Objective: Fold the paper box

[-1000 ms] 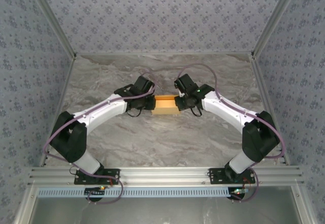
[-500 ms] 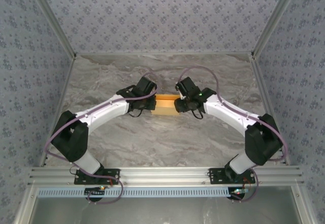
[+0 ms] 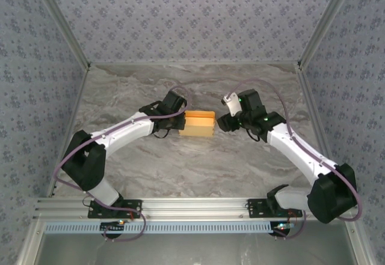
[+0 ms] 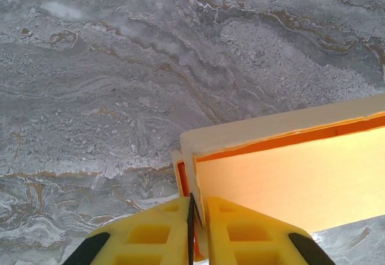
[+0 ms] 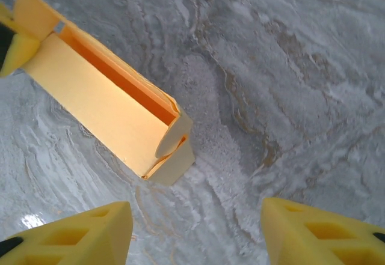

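The paper box [image 3: 198, 124] is lying partly folded at the middle of the marbled desk [image 3: 180, 163]; the left pincer [image 4: 194, 210] is pinching the flap at its left end, fingers nearly together; the right pincer [image 5: 194, 208] is hovering near its right end, spread wide, gripping nothing.

Grey marbled table [image 3: 180, 164], tan-yellow paper box [image 3: 198, 125] resting near its centre

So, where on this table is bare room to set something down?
Bare table lies between the paper box and the front rail, and behind the box up to the back wall. The middle is crowded: the left gripper pinches one box end, the open right gripper hangs near the other.
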